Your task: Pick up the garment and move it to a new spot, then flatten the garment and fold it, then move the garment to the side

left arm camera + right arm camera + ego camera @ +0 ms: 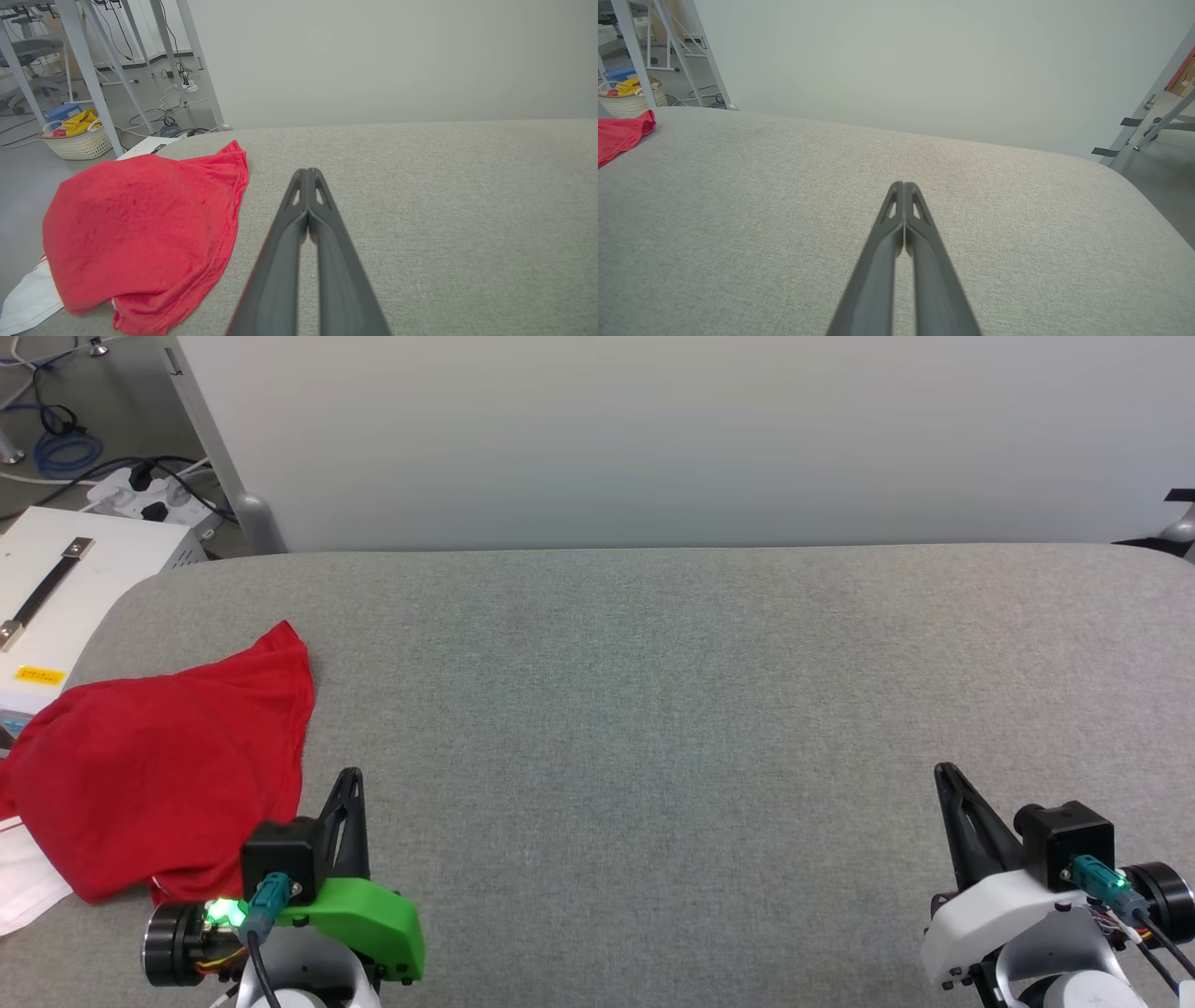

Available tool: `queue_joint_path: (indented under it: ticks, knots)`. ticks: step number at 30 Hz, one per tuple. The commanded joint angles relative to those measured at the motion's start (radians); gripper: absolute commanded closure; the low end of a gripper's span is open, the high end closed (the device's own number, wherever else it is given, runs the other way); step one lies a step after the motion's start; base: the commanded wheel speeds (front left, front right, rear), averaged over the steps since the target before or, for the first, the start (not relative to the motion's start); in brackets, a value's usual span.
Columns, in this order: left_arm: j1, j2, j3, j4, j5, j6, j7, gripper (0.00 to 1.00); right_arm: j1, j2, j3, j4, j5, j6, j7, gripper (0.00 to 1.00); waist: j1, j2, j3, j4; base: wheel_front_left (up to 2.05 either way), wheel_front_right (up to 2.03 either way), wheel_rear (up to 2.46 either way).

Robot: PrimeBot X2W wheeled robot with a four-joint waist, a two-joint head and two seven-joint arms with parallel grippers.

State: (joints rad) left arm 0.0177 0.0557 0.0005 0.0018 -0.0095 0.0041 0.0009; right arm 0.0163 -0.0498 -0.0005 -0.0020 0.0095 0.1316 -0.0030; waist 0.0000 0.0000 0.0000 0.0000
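Observation:
The garment [159, 765] is a red cloth heaped at the left edge of the grey table, with a white sleeve hanging off at the lower left. The left wrist view has the garment [140, 228] bunched to the left of my fingers, and a red corner of the garment [619, 133] shows at the far left of the right wrist view. My left gripper [351, 777] is shut and empty, just right of the heap. My right gripper [945, 771] is shut and empty at the lower right, far from the cloth.
The grey padded table [653, 709] stretches wide between the two grippers. A white box with a handle [56, 597] stands off the table's left edge, with a power strip and cables [140, 495] on the floor behind. A basket [79, 137] sits on the floor.

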Motion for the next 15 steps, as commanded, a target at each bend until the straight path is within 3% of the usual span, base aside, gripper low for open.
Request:
queue_joint_path:
  ticks: [1, 15]
  knots:
    - [-0.018, -0.005, 0.0, -0.002, 0.009, -0.004, -0.001, 1.0, -0.016, 0.0, 0.0, 0.002, -0.009, -0.001, 0.003, 1.0, 0.0, 0.0, 0.0, 0.0, 0.0, 0.0, 0.0]
    - [-0.018, -0.005, 0.0, -0.002, 0.009, -0.004, -0.001, 1.0, -0.016, 0.0, 0.0, 0.002, -0.009, -0.001, 0.003, 1.0, 0.0, 0.0, 0.0, 0.0, 0.0, 0.0, 0.0]
